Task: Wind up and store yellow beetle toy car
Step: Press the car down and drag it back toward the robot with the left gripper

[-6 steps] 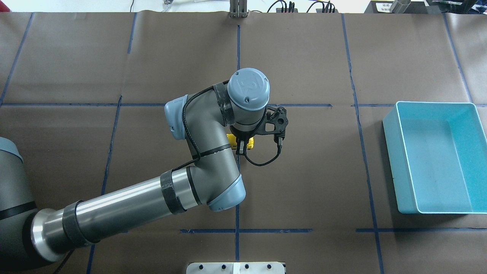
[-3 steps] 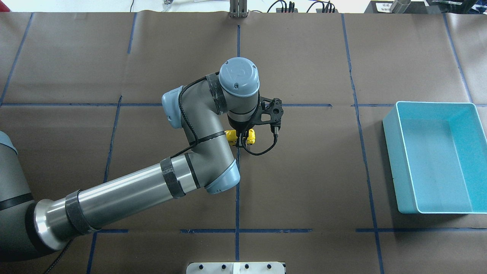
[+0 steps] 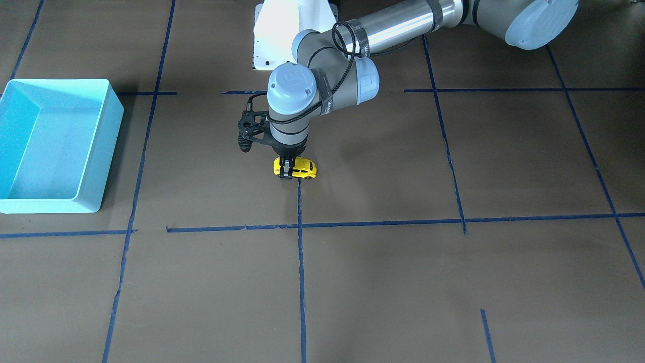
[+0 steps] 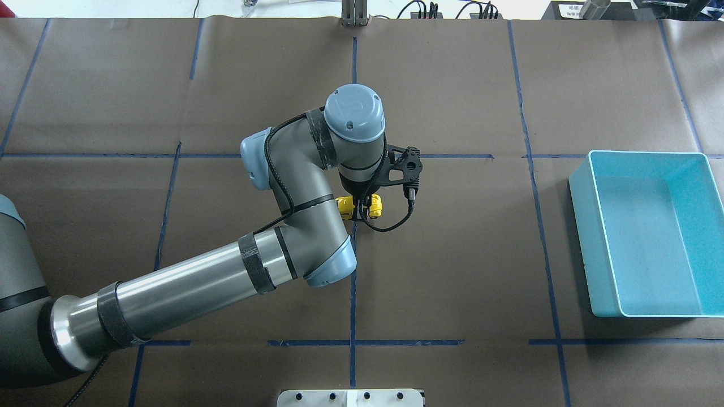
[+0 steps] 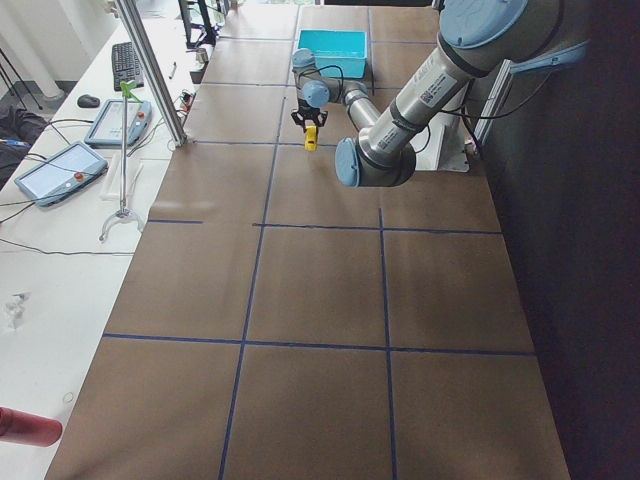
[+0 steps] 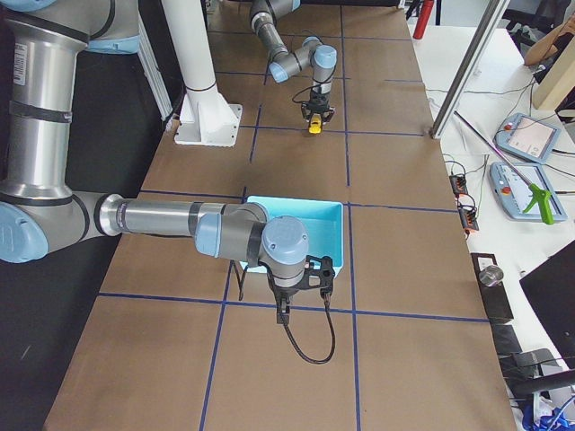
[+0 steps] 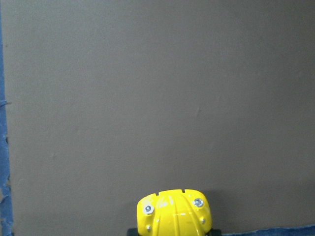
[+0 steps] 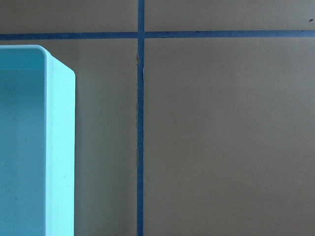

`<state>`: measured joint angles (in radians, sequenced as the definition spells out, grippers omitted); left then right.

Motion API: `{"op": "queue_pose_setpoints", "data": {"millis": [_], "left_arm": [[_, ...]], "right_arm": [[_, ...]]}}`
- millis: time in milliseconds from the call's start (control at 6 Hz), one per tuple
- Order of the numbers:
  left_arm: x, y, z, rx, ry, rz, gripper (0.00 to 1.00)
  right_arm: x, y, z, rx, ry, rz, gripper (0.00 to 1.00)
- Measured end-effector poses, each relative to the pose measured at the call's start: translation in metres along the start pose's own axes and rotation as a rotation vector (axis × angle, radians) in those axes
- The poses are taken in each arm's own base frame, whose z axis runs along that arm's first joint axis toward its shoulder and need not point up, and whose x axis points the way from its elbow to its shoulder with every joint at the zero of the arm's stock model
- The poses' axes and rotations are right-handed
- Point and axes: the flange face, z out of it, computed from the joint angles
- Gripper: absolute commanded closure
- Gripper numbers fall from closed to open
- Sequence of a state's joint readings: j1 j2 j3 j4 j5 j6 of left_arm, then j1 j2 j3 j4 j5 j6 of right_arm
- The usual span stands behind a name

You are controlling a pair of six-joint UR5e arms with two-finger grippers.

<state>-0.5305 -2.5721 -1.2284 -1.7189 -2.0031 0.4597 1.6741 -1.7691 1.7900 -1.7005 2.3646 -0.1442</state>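
The yellow beetle toy car (image 3: 302, 168) stands on its wheels on the brown table cover near the centre, beside a blue tape line. My left gripper (image 3: 286, 172) comes straight down on it, shut with a finger on each side of the body. The overhead view shows the yellow beetle toy car (image 4: 374, 204) partly hidden under the wrist, and its rounded yellow end (image 7: 174, 214) fills the bottom of the left wrist view. My right gripper (image 6: 281, 312) shows only in the exterior right view, hanging just in front of the turquoise bin (image 6: 338, 235); I cannot tell its state.
The turquoise bin (image 4: 581, 226) sits at the table's right side with nothing inside, and its rim (image 8: 59, 147) lies at the left of the right wrist view. Blue tape lines grid the table. A white base plate (image 3: 282, 35) stands at the robot's edge.
The left wrist has shifted slightly up and to the left in the overhead view over the first half second, and the car has barely moved with it. Since then, almost nothing has moved.
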Motion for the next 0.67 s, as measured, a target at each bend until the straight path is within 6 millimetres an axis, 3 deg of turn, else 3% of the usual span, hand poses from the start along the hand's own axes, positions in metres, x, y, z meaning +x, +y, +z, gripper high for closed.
{"op": "queue_pose_setpoints", "data": {"millis": [667], "left_arm": [[0.000, 0.002, 0.015, 0.017, -0.012, 0.022, 0.98]], "right_arm": [[0.000, 0.000, 0.001, -0.002, 0.000, 0.002, 0.00]]}}
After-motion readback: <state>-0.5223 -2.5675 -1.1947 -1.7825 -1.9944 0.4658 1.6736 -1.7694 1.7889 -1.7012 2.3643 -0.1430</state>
